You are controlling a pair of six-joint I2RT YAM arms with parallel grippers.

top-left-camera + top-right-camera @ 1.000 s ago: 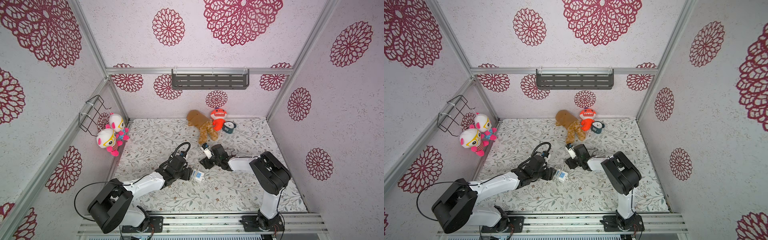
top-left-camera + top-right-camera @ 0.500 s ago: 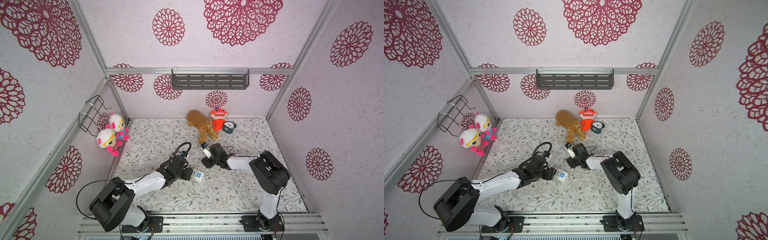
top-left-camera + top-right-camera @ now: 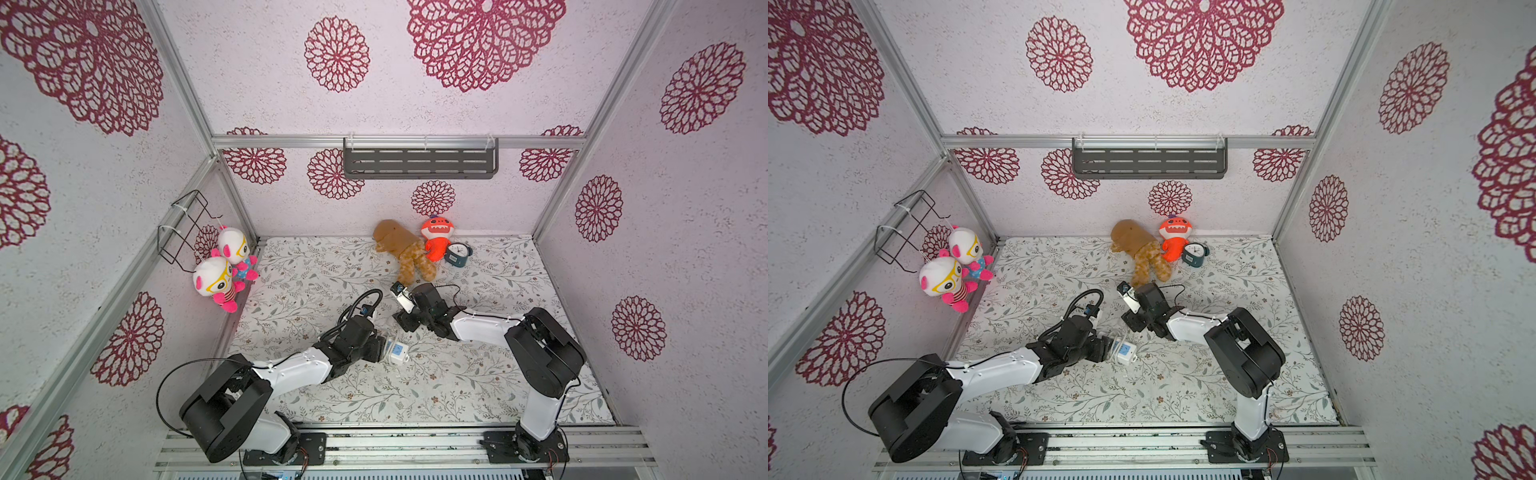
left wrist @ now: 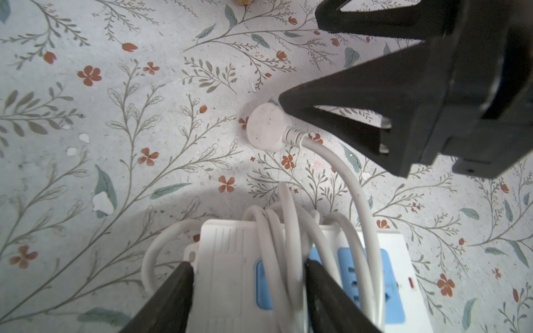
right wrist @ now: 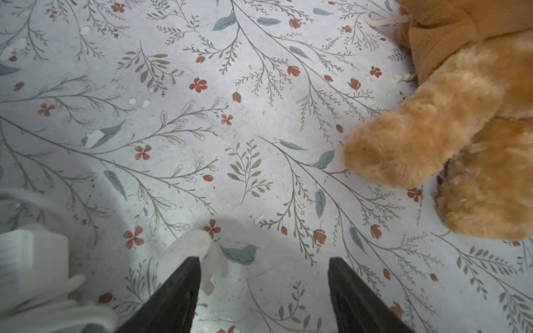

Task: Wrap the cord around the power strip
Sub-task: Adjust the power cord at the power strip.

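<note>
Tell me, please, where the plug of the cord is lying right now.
In the left wrist view the plug lies flat on the table, between the power strip and the open right pincer, beside one of its fingertips.

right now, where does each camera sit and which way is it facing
Top views: high overhead on the robot's side, looking down and forward at the table; left arm and right arm show whole.
Left wrist: behind the left pincer, which grips the power strip; right pincer opposite.
Right wrist: behind the open right pincer, facing the brown plush.
Shared: both wrist views show the plug.
</note>
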